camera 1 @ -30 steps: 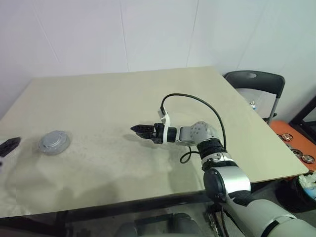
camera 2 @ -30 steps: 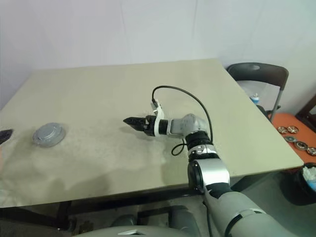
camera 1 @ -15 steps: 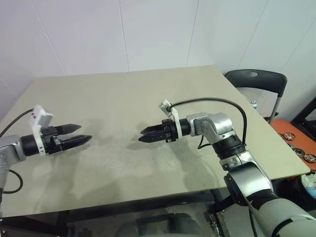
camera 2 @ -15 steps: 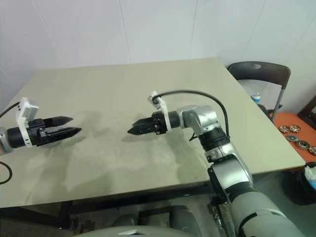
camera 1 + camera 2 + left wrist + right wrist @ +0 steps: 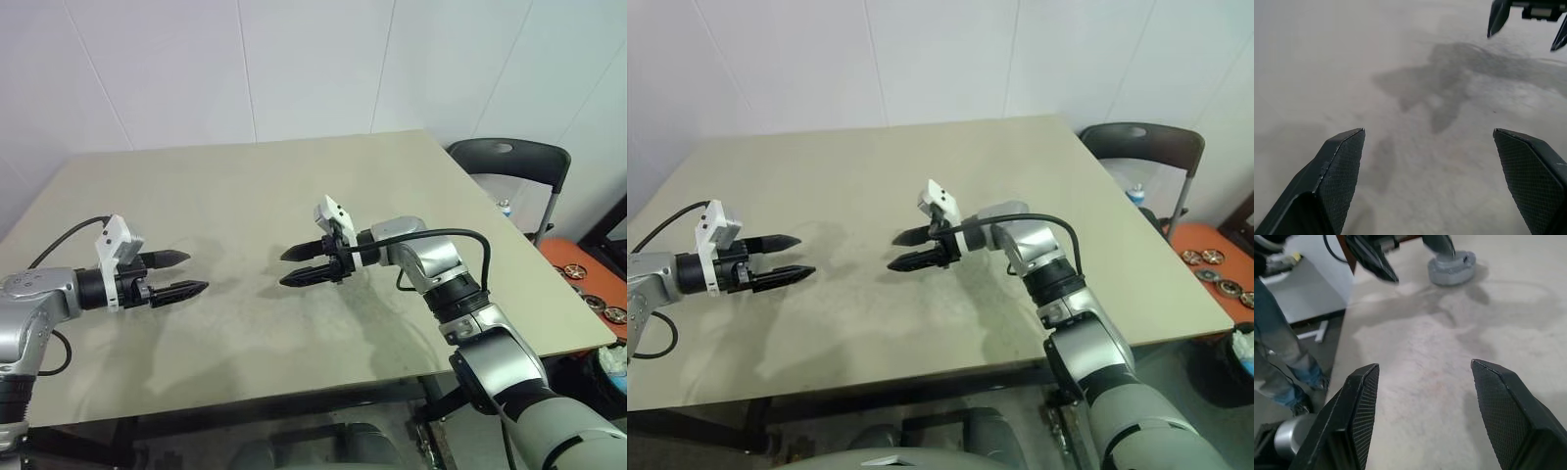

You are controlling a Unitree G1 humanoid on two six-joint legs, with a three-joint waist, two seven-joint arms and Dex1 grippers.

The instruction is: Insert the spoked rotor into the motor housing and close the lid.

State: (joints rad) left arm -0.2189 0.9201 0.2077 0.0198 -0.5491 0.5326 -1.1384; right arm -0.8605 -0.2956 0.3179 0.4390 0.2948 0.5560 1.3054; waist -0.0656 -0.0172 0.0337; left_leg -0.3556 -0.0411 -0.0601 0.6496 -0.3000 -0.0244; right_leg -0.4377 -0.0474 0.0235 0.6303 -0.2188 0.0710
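My left gripper (image 5: 193, 272) hovers open over the left part of the table, with nothing between its fingers (image 5: 1339, 171). My right gripper (image 5: 284, 267) hangs open and empty above the table's middle, pointing left toward the left gripper; its tips also show in the left wrist view (image 5: 1497, 17). A grey round disc (image 5: 1452, 267), which I take for the lid, lies flat on the table beneath the left gripper's wrist. From the head views the left arm hides it. Spoked round parts like the rotor show on the orange tray to the right.
The beige table (image 5: 294, 196) has its front edge close to me. A dark chair (image 5: 509, 162) stands at the table's right. An orange tray with round parts (image 5: 588, 289) lies on the floor to the right. A person's legs in jeans (image 5: 1278, 357) stand beside the table's front edge.
My left arm swung in from the left edge to over the grey disc, covering it in the head views. The right gripper rolled, so its fingers now lie side by side.
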